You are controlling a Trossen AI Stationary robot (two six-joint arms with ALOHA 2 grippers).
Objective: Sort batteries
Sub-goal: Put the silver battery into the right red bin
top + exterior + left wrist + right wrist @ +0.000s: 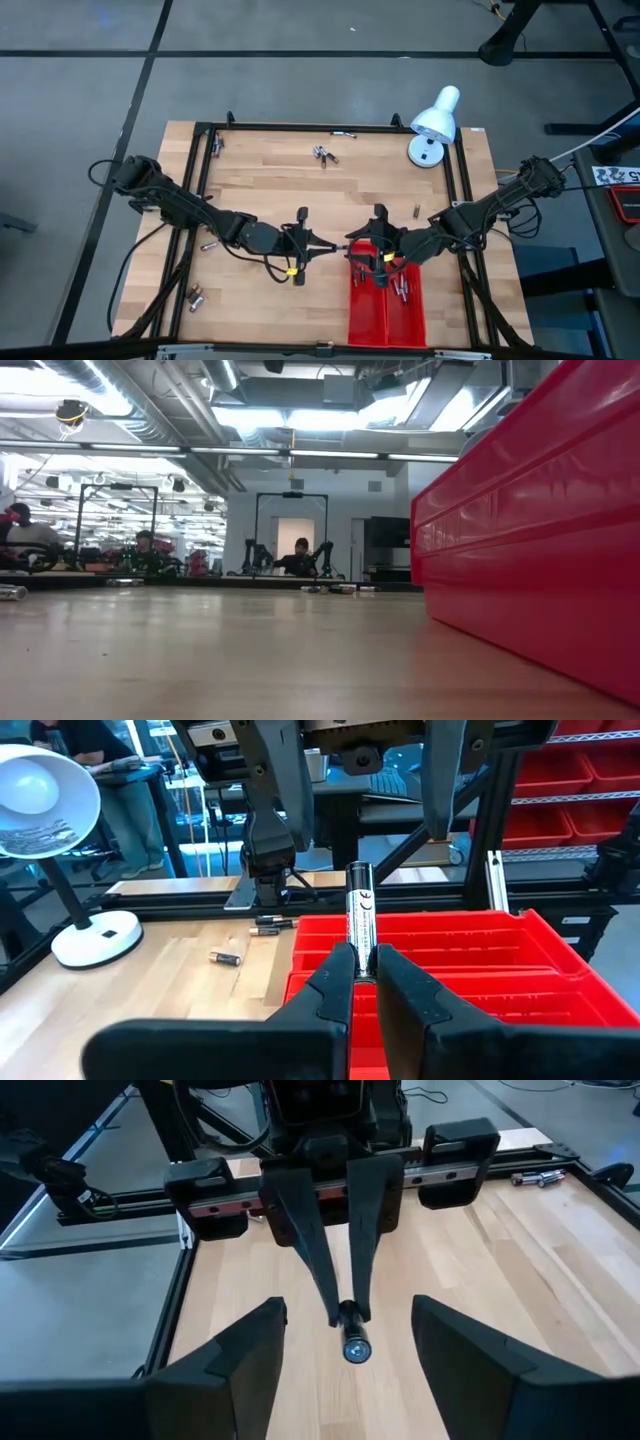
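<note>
The left gripper (358,978) pinches a silvery cylindrical battery (360,920) nearly level between its dark fingertips. Facing it, the right gripper (345,1342) stands spread over the red plastic tray (480,965).

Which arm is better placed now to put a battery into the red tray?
The left. Its gripper is shut on a battery right at the red tray. The right gripper is open and holds nothing.

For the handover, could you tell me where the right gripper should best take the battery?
Probably by the free end: the left gripper pinches the battery at one end, the rest sticking out bare. The open right gripper faces it end-on, so straight ahead seems best.
</note>
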